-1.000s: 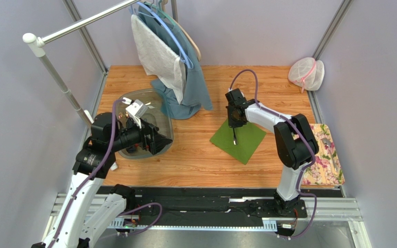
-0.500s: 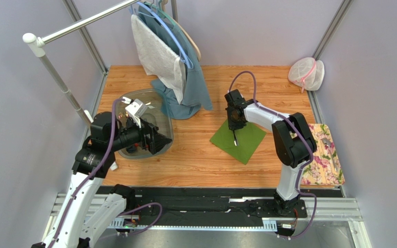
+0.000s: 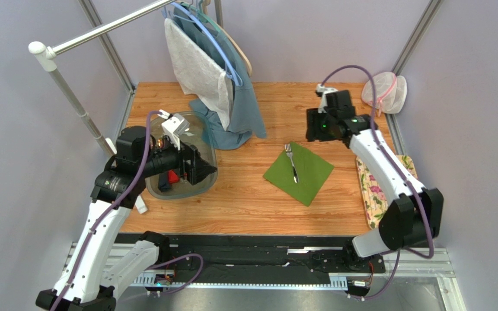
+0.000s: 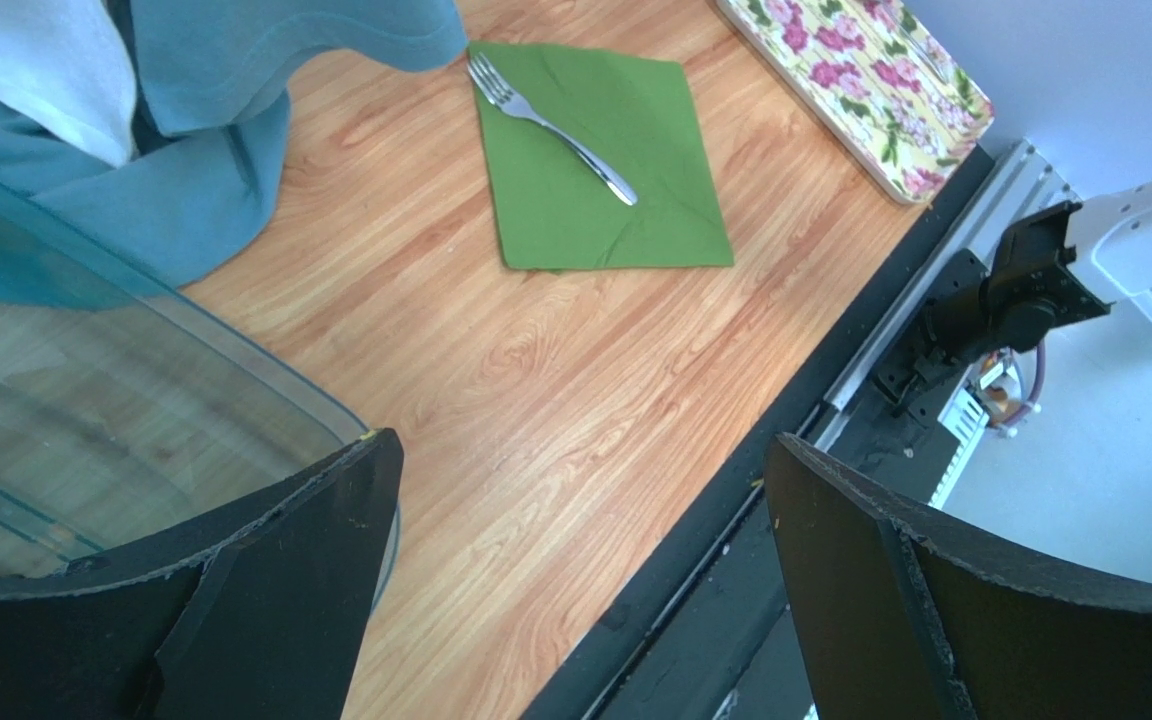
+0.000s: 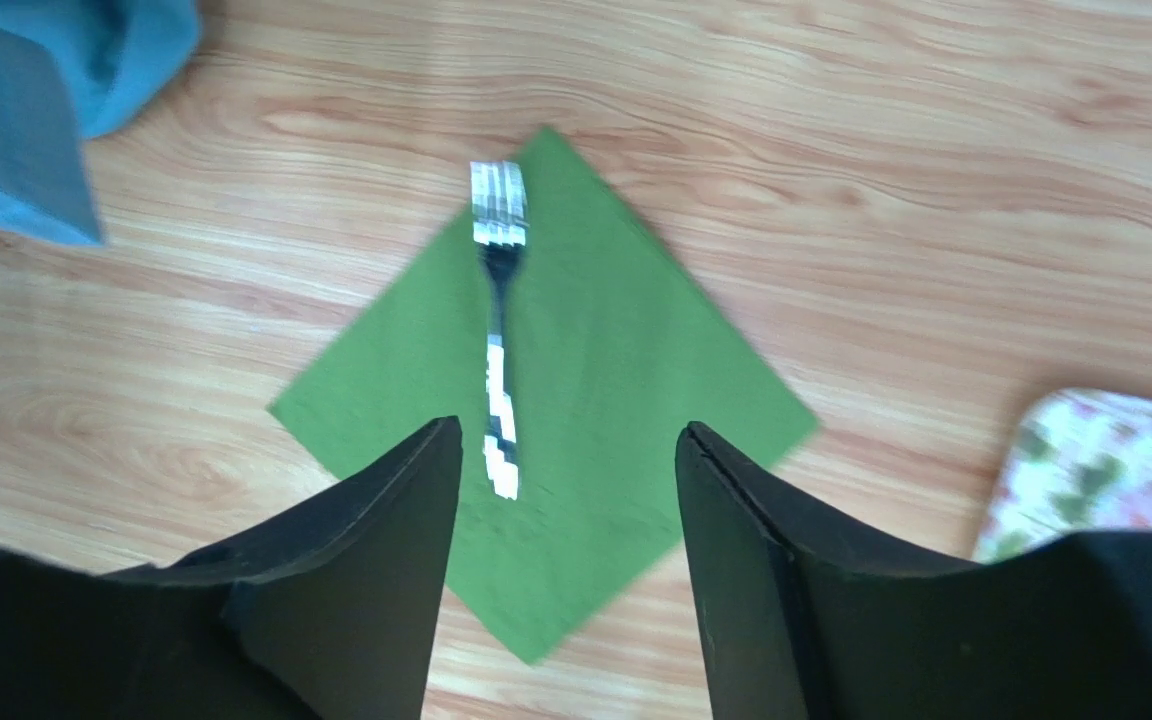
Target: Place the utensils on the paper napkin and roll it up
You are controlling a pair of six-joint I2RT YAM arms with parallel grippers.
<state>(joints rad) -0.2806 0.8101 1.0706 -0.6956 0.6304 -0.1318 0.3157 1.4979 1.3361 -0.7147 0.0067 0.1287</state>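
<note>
The green paper napkin point(image 3: 298, 173) lies flat on the wooden table, also in the left wrist view point(image 4: 597, 158) and right wrist view point(image 5: 597, 405). A silver fork point(image 3: 291, 162) lies on it, tines toward the back point(image 4: 549, 128) point(image 5: 498, 338). My right gripper point(image 3: 311, 125) is open and empty, raised behind and to the right of the napkin point(image 5: 567, 450). My left gripper point(image 3: 207, 172) is open and empty high above the right side of the clear plastic tub point(image 3: 201, 139), which holds red and dark items point(image 3: 167, 179).
A teal garment point(image 3: 235, 107) and a grey cloth point(image 3: 196, 68) hang from a rack at the back. A flowered pink mat point(image 3: 378, 191) lies at the right edge. A white mesh bag point(image 3: 384, 92) sits in the far right corner. A black rail point(image 4: 898, 300) runs along the table's near edge.
My right gripper has let go of the fork, which now lies on the napkin, and has lifted away to the back right. My left arm has barely moved.
</note>
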